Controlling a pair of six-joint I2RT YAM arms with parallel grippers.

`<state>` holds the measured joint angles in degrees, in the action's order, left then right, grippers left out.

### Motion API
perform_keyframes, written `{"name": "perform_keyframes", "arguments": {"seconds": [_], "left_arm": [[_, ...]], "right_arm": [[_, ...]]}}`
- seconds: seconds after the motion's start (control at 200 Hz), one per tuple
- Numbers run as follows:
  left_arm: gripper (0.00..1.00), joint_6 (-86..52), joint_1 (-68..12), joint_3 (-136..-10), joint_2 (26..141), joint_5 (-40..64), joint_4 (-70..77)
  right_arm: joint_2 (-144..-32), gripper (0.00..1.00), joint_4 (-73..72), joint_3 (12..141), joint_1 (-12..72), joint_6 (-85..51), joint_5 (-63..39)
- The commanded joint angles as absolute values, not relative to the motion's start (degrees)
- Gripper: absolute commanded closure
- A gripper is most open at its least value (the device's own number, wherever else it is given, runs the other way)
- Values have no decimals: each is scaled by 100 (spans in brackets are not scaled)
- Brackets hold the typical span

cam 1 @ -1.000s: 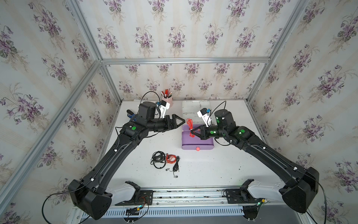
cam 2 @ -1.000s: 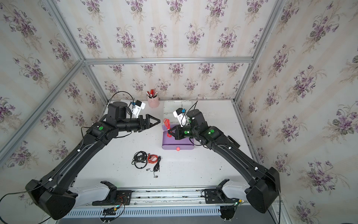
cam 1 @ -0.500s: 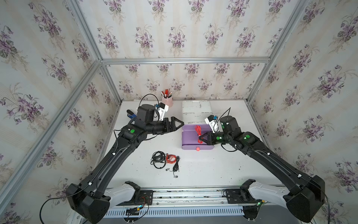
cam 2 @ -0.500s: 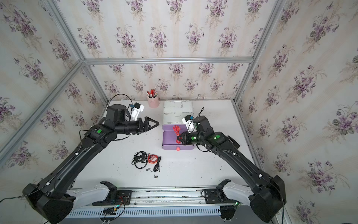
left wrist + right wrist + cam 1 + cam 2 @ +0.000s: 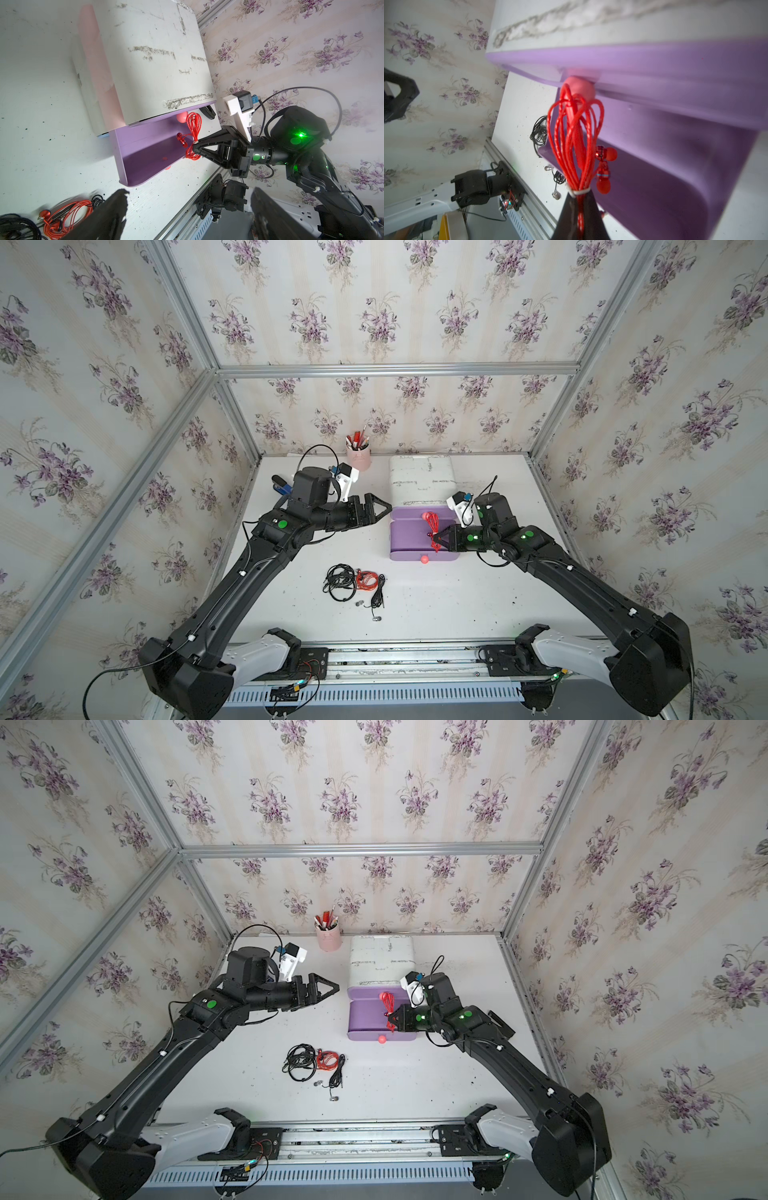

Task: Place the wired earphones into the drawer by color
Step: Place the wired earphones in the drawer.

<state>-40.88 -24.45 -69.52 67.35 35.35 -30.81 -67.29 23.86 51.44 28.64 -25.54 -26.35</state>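
In a top view the right gripper (image 5: 435, 537), pinching the red earphones (image 5: 432, 524), hangs over the purple drawer (image 5: 409, 539) pulled out toward 6 o'clock; it should sink lower before release, lest springy loops spill over the low wall (image 5: 405, 555). The left wrist view shows the left gripper (image 5: 189, 190) spread and empty, the cord (image 5: 194, 124) braided and glossy, cinched by a pale tie (image 5: 195, 142). The right wrist view shows metallic buds (image 5: 604, 164) over the smooth floor (image 5: 675, 176), loops close to a round pink knob (image 5: 580, 88).

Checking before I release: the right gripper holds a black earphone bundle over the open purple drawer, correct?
Not black. The left wrist view shows the right gripper holds a red earphone bundle over the open purple drawer.
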Motion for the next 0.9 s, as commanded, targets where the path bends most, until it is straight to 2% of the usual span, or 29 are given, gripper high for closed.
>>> {"name": "perform_keyframes", "arguments": {"seconds": [0.0,0.894], "left_arm": [[5,-4004,-2419,-6919,6704,3489,-3065],[5,-3990,-2307,-6692,6583,3393,-3049]], "right_arm": [[-6700,100,2191,5133,2794,-2583,-2695],[-6863,100,1917,4996,2500,-2391,-2822]]}}
